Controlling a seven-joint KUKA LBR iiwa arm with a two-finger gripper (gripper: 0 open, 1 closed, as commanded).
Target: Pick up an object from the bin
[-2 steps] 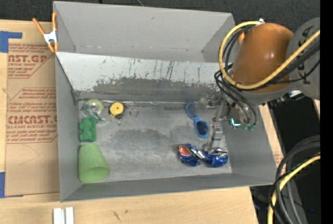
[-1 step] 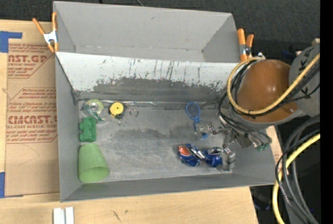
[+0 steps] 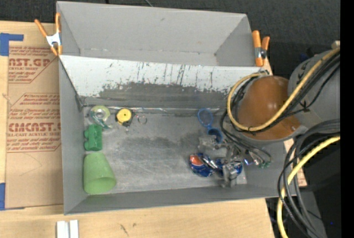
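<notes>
My gripper [image 3: 231, 171] is low in the bin's front right corner, under the orange wrist cover. A crushed blue, red and white drink can [image 3: 200, 165] lies on the floor right against its left side. Whether the can is in its grasp cannot be made out. A blue ring-shaped piece [image 3: 206, 117] lies just behind, near the back wall.
At the left side lie a light green cup on its side [image 3: 98, 174], a green toy figure [image 3: 93, 138], a clear round piece [image 3: 100, 114] and a small yellow disc [image 3: 124, 115]. The arm and its cables crowd the bin's right rim.
</notes>
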